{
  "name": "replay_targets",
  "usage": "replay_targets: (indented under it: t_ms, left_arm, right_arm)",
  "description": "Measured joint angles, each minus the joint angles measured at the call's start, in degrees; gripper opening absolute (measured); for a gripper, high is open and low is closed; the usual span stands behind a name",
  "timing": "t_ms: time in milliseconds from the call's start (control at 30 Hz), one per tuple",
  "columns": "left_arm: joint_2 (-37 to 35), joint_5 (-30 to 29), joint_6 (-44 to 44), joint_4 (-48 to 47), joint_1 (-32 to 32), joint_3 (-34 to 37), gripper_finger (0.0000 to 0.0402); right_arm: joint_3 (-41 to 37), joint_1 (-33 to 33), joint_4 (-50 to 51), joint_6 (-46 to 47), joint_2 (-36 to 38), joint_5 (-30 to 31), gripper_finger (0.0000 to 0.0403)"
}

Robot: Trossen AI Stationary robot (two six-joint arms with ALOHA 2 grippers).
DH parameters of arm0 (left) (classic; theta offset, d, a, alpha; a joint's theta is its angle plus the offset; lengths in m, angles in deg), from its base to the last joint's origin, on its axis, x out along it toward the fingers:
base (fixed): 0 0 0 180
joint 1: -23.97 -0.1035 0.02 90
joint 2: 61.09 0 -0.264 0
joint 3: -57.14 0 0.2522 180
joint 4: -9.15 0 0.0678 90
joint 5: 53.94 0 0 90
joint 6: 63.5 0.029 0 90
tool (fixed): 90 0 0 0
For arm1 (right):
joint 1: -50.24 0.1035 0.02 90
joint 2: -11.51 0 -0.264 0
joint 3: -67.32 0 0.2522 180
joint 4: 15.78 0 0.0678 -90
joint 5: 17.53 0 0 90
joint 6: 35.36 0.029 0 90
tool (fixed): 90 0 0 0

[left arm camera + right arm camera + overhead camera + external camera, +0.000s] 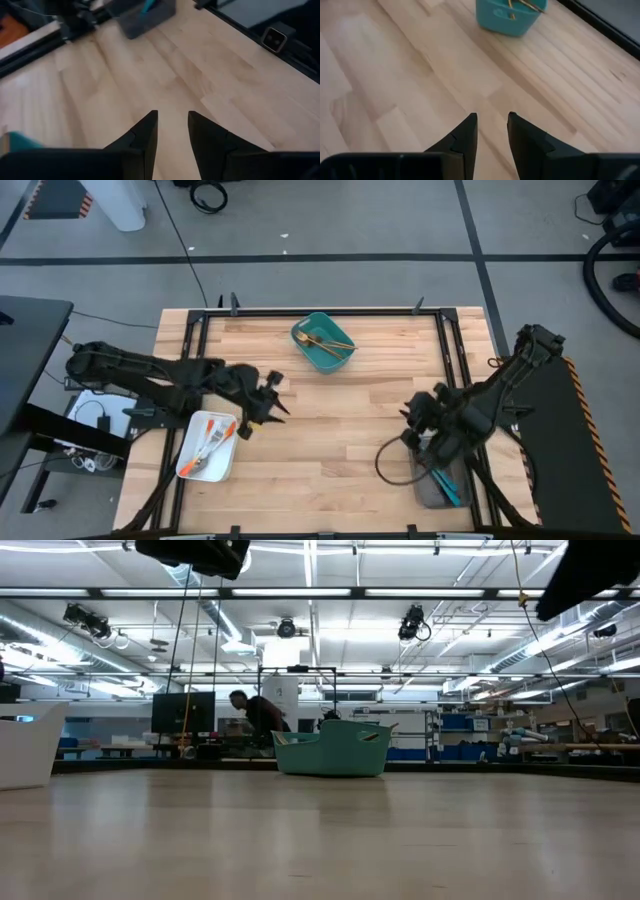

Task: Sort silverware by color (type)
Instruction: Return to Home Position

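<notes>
Jaws slightly apart; gold forks (326, 341) in teal bin (322, 364).

Bright, even light comes from the ceiling strip lights (320, 592) overhead; my table (330, 430) is lit evenly and takes a pale sheen in the low view.

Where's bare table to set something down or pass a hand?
Widest: the table centre, between teal bin, left tool and right tool. Also the strip between white tray and grey tray. Crowded: both tray corners, arms overhead.
</notes>
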Motion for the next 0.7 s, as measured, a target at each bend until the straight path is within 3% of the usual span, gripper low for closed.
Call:
replay_targets:
  t_ms: [367, 500, 700]
  left_arm:
    - [-7.7, 5.9, -0.3, -2.3, -13.0, 0.2, 0.0116]
    - [-10.3, 8.0, -2.0, -1.9, -18.1, 0.2, 0.0116]
    - [-14.2, 10.0, -3.6, -3.5, -23.0, 0.2, 0.0116]
  right_arm:
    - [-13.8, -14.6, -34.4, -34.8, 16.0, -3.4, 0.0113]
    - [-16.3, -19.3, -42.1, -43.9, 19.7, -6.6, 0.0113]
    - [-17.8, -22.9, -49.1, -56.3, 25.6, -6.8, 0.0113]
